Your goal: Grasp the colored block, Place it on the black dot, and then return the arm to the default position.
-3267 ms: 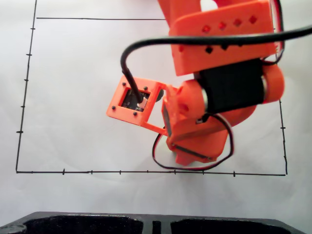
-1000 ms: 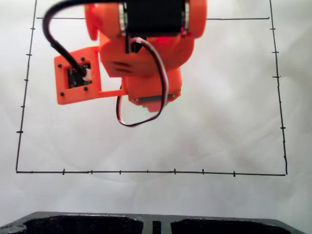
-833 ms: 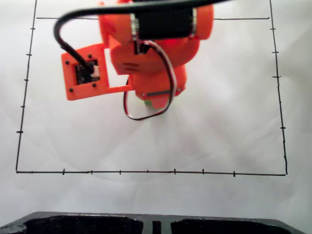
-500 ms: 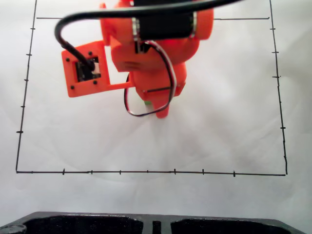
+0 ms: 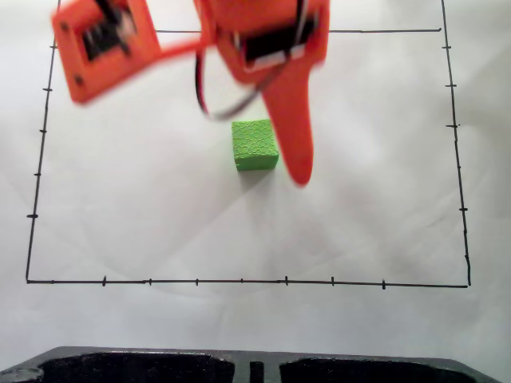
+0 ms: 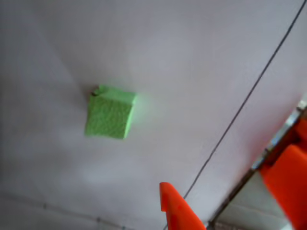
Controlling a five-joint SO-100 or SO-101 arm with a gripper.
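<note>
The green colored block (image 5: 255, 145) rests flat on the white paper near the middle of the drawn rectangle, with nothing touching it. The orange arm (image 5: 267, 36) hangs blurred over the top of the fixed view. Its tapered finger (image 5: 291, 128) points down just right of the block, above the paper. In the wrist view the block (image 6: 110, 117) lies apart from the gripper (image 6: 225, 179), which is open with nothing between its orange fingers. A dark sliver at the block's upper left corner looks like a nick in the block; no black dot shows.
Thin black border lines (image 5: 239, 281) with tick marks frame the paper. A black moulded edge (image 5: 255, 367) runs along the bottom of the fixed view. The orange camera mount (image 5: 100, 40) sticks out at top left.
The arm has lifted and pulled back toward the top of the fixed view. The block it covered half a second ago now lies free on the paper.
</note>
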